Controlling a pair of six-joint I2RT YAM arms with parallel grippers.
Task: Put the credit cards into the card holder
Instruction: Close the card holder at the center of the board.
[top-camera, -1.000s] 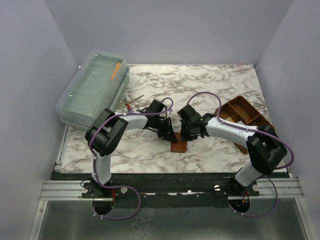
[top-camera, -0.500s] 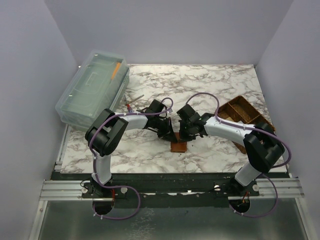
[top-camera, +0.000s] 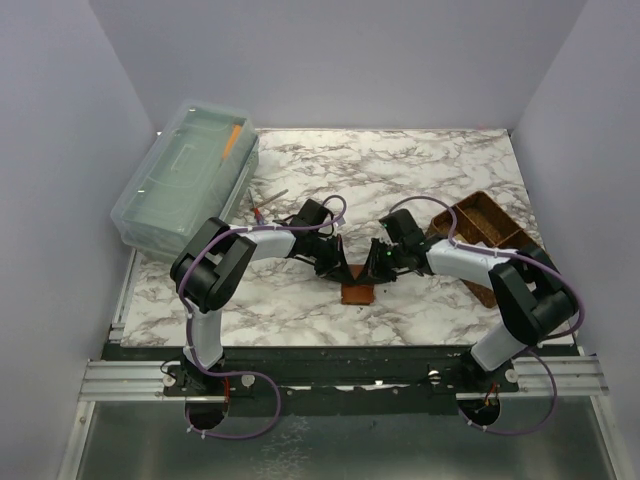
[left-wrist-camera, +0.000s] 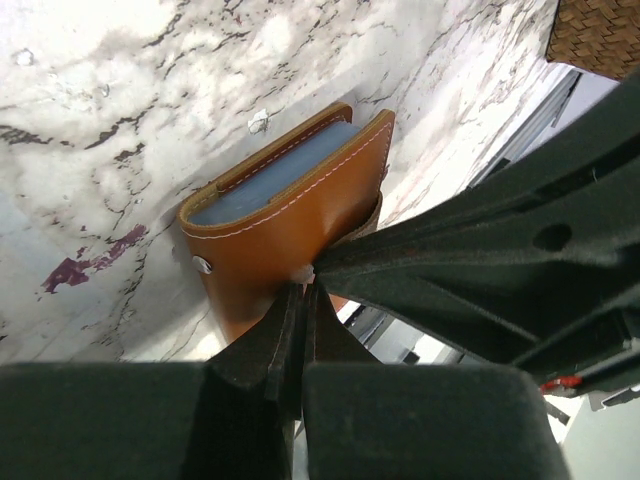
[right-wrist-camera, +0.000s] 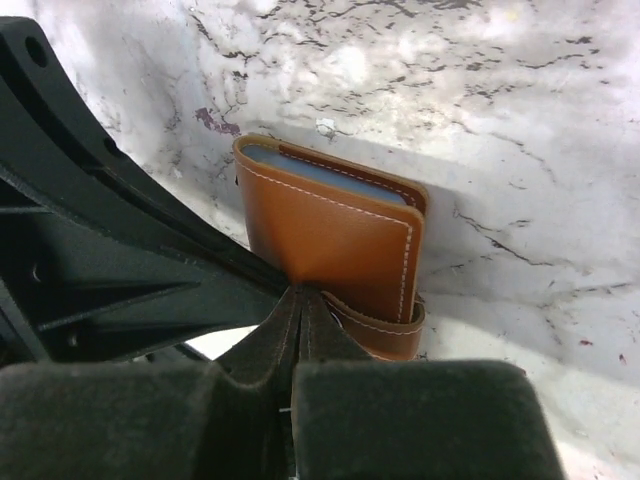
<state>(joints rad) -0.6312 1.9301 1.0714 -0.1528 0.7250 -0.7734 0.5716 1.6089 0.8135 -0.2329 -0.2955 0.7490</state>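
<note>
The wallet (top-camera: 358, 292) lay folded on the marble, left of the basket (top-camera: 485, 215), with blue-grey showing between its covers. The left gripper (left-wrist-camera: 301, 282) and right gripper (right-wrist-camera: 300, 293) were both fully closed, their tips pressed against its cover edge. Whether either pinched the leather was unclear. Since a second earlier, the right gripper had swung toward the basket. The wallet and left gripper had not moved.
</note>
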